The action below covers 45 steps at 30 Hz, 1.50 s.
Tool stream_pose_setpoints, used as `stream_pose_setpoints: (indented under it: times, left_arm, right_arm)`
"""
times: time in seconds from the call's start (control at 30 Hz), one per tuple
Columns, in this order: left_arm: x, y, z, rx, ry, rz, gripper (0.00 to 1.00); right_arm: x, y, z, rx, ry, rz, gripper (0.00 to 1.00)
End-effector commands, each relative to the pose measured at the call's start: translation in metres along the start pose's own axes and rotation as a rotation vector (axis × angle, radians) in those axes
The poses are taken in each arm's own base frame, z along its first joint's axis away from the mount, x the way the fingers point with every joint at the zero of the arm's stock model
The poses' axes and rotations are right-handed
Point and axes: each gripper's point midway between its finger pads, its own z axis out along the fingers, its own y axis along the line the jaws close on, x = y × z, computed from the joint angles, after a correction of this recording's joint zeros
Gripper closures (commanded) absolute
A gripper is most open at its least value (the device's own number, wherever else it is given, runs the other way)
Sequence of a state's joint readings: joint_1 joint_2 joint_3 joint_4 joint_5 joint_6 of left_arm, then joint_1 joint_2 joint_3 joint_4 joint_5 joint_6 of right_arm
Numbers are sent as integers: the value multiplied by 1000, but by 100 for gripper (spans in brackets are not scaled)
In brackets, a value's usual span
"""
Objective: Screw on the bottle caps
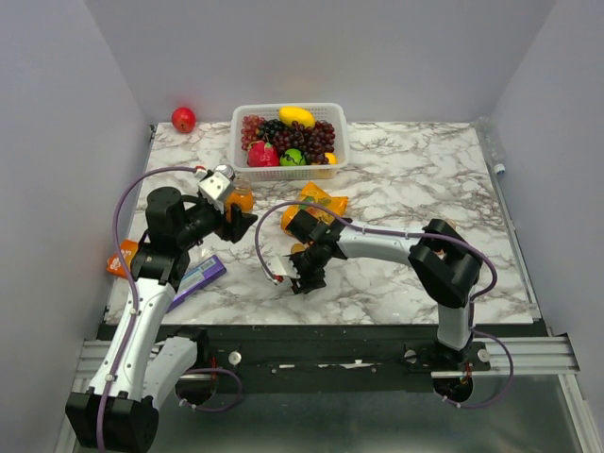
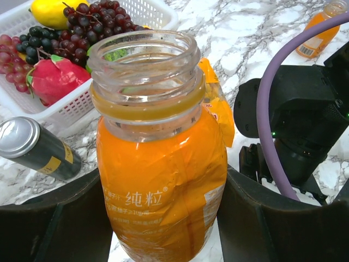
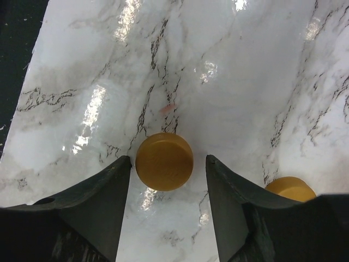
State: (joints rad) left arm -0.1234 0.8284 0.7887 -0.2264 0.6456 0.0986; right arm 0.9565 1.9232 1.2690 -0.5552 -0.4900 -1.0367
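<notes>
Centre of right-wrist frame: cap (image 3: 164,161), likely light, rigid, slick; pinch its rim. Right gripper (image 3: 167,160) spread astride it, not touching. Left gripper (image 2: 163,183) clasps bottle (image 2: 161,158).

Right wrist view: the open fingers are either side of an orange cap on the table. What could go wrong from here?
1. The cap lies flat; the right gripper could close too high and flick it away.
2. A second cap beside one finger could get knocked.
3. The left gripper's bottle is open, so a hard push may spill it.
</notes>
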Motion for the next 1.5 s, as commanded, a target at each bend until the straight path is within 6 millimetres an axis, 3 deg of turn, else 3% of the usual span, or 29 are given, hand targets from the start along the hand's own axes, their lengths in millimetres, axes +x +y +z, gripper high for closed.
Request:
stream_pose_setpoints:
  times: [0.0, 0.4, 0.5, 0.63, 0.67, 0.73, 0.77, 0.8, 0.9, 1.03, 1.13, 1.23, 1.47]
  left_arm:
    - [5, -5, -1, 23, 0, -20, 100]
    - [18, -4, 2, 29, 18, -33, 100]
    - [24, -3, 4, 30, 25, -24, 100]
    - [43, -9, 14, 86, 29, 6, 100]
    - [47, -11, 17, 104, 31, 36, 100]
    - [58, -22, 24, 155, 47, 78, 100]
    - [61, -38, 29, 213, 48, 122, 100]
    - [63, -45, 32, 238, 42, 168, 100]
    - [73, -83, 41, 337, -10, 256, 100]
    - [95, -124, 56, 435, -84, 334, 100]
    - [99, -147, 63, 476, -146, 373, 100]
    - [98, -166, 65, 516, -184, 384, 100]
    - [84, -190, 62, 574, -213, 319, 100]
  right_arm:
    - [-5, -1, 7, -3, -5, -36, 37]
    - [2, 1, 7, 14, 21, -44, 61]
    - [0, 3, -15, 54, 38, -21, 68]
    - [-4, 20, -71, 63, -7, 69, 71]
    - [-5, 21, -103, 97, -31, 129, 72]
    - [-13, 22, -136, 120, -87, 182, 72]
    - [-6, 29, -156, 113, -90, 243, 72]
    - [-24, 22, -188, 173, -135, 215, 72]
    - [-48, 30, -235, 230, -187, 193, 72]
    - [-80, 43, -268, 246, -268, 151, 71]
    - [-87, 52, -271, 219, -265, 124, 71]
    - [-92, 58, -260, 197, -239, 54, 70]
    - [-105, 55, -235, 185, -246, -29, 69]
